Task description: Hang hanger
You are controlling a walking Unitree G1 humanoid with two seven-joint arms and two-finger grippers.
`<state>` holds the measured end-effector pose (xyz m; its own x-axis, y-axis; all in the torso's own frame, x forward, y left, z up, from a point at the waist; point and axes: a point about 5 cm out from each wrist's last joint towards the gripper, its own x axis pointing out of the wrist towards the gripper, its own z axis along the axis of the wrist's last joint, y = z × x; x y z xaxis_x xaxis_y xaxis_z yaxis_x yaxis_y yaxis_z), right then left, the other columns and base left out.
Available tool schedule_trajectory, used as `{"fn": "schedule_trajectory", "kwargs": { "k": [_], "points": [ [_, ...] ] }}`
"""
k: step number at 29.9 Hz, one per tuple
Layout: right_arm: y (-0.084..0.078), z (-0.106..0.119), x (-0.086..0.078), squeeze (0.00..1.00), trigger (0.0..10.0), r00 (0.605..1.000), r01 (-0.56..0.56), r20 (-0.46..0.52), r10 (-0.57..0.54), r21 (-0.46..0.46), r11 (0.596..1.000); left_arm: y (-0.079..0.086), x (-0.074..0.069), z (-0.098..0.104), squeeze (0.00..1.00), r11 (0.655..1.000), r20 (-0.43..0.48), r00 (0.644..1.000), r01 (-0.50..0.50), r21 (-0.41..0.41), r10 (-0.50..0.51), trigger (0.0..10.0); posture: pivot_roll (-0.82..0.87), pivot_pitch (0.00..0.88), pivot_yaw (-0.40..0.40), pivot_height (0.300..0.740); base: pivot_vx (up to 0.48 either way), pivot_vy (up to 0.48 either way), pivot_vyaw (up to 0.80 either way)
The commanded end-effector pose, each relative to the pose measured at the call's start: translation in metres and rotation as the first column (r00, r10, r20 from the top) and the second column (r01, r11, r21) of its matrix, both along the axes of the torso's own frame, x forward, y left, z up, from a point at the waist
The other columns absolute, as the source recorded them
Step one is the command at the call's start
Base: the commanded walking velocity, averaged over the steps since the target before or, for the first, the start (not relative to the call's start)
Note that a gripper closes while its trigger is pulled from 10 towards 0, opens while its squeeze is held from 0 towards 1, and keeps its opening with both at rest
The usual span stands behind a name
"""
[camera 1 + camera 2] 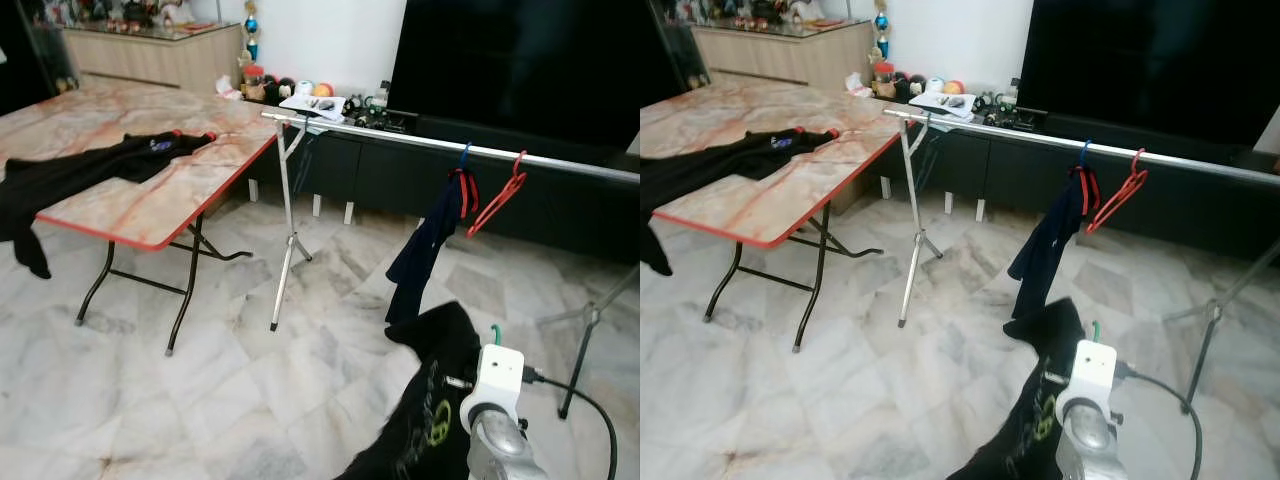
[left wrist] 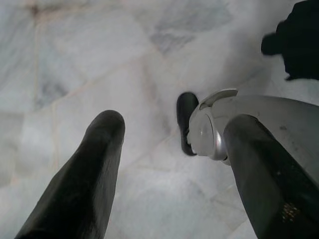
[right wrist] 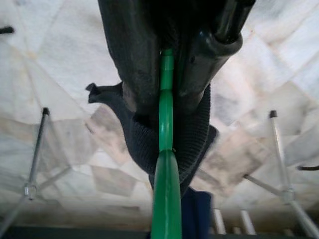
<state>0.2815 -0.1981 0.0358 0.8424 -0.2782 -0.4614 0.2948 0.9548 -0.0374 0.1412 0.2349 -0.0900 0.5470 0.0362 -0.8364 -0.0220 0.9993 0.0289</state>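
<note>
Clamped tight, my right gripper (image 3: 167, 74) grips the green hanger (image 3: 166, 199) carrying a black shirt (image 1: 425, 400), low and just short of the silver rail (image 1: 560, 160). Left gripper (image 2: 169, 169) hangs spread over marble floor (image 2: 75, 59).

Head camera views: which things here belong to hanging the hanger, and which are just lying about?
Job:
- green hanger, clamped in the right end effector
- black garment on it
- rail

Lying about:
- folding table with black clothing
- red hanger and dark blue garment, both on the rail
- television
- left end effector, idle
</note>
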Motion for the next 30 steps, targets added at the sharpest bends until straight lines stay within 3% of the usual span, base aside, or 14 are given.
{"fn": "schedule_trajectory", "kwargs": {
  "k": [1, 13, 16, 18, 19, 20, 22, 23, 26, 27, 28, 30],
  "points": [
    [-0.002, 0.008, 0.008, 0.00, 10.0, 1.000, -0.014, 0.021, 0.015, -0.019, 1.000, -0.002, -0.005, -0.002, 0.00, 1.000, -0.007, 1.000, -0.007, -0.002, 0.007, 10.0, 0.17, 0.000, -0.042, 0.740, 0.000, 0.000, 0.00],
    [-0.002, 0.007, 0.011, 0.00, 10.0, 0.999, -0.030, 0.010, 0.030, -0.023, 0.999, -0.003, -0.004, -0.002, 0.00, 1.000, 0.011, 1.000, -0.002, -0.001, 0.002, 10.0, 0.16, 0.000, -0.041, 0.740, 0.000, 0.000, 0.00],
    [-0.002, 0.005, 0.015, 0.00, 10.0, 0.995, -0.095, -0.028, 0.094, -0.036, 0.995, -0.003, -0.002, 0.000, 0.00, 1.000, 0.036, 0.999, 0.012, 0.010, -0.012, 10.0, 0.16, 0.000, -0.041, 0.740, 0.000, 0.000, 0.00],
    [0.001, 0.006, 0.021, 0.00, 10.0, 0.971, -0.234, -0.066, 0.230, -0.052, 0.971, -0.004, 0.001, 0.001, 0.00, 0.999, 0.059, 0.998, 0.026, 0.025, -0.027, 10.0, 0.16, 0.000, -0.040, 0.740, 0.000, 0.000, 0.00],
    [0.004, 0.008, 0.024, 0.00, 10.0, 0.946, -0.321, -0.079, 0.315, -0.084, 0.943, -0.004, 0.002, 0.002, 0.00, 0.999, 0.070, 0.997, 0.032, 0.030, -0.034, 10.0, 0.16, 0.000, -0.040, 0.740, 0.000, 0.000, 0.00],
    [0.007, 0.011, 0.028, 0.00, 10.0, 0.896, -0.443, -0.099, 0.433, -0.127, 0.887, -0.004, 0.004, 0.003, 0.00, 0.997, 0.086, 0.994, 0.056, 0.047, -0.060, 10.0, 0.15, 0.000, -0.040, 0.740, 0.000, 0.000, 0.00],
    [0.007, 0.012, 0.029, 0.00, 10.0, 0.880, -0.474, -0.105, 0.464, -0.131, 0.871, -0.004, 0.004, 0.004, 0.00, 0.996, 0.091, 0.993, 0.068, 0.055, -0.073, 10.0, 0.15, 0.000, -0.040, 0.740, 0.000, 0.000, 0.00],
    [0.003, 0.018, 0.034, 0.00, 10.0, 0.832, -0.554, -0.123, 0.541, -0.126, 0.823, -0.005, 0.008, 0.006, 0.00, 0.988, 0.114, 0.984, 0.129, 0.084, -0.139, 10.0, 0.16, 0.000, -0.043, 0.740, 0.000, 0.000, 0.00],
    [-0.003, 0.023, 0.038, 0.00, 10.0, 0.766, -0.642, -0.170, 0.620, -0.150, 0.752, -0.008, 0.013, 0.009, 0.00, 0.967, 0.129, 0.962, 0.224, 0.124, -0.239, 10.0, 0.16, 0.000, -0.050, 0.740, 0.000, 0.000, 0.00],
    [-0.005, 0.024, 0.039, 0.00, 10.0, 0.725, -0.688, -0.197, 0.660, -0.164, 0.707, -0.010, 0.014, 0.010, 0.00, 0.949, 0.129, 0.946, 0.279, 0.143, -0.298, 10.0, 0.16, 0.000, -0.053, 0.740, 0.000, 0.000, 0.00],
    [-0.005, 0.024, 0.039, 0.00, 10.0, 0.725, -0.688, -0.197, 0.660, -0.164, 0.707, -0.010, 0.014, 0.010, 0.00, 0.949, 0.129, 0.946, 0.279, 0.143, -0.298, 10.0, 0.16, 0.000, -0.053, 0.740, 0.000, 0.000, 0.00],
    [-0.005, 0.028, 0.040, 0.00, 10.0, 0.617, -0.787, -0.235, 0.751, -0.160, 0.596, -0.006, 0.071, 0.048, 0.00, 0.886, 0.294, 0.836, 0.420, 0.199, -0.463, 10.0, 0.16, 0.000, -0.056, 0.740, 0.000, 0.000, 0.00]
  ]
}}
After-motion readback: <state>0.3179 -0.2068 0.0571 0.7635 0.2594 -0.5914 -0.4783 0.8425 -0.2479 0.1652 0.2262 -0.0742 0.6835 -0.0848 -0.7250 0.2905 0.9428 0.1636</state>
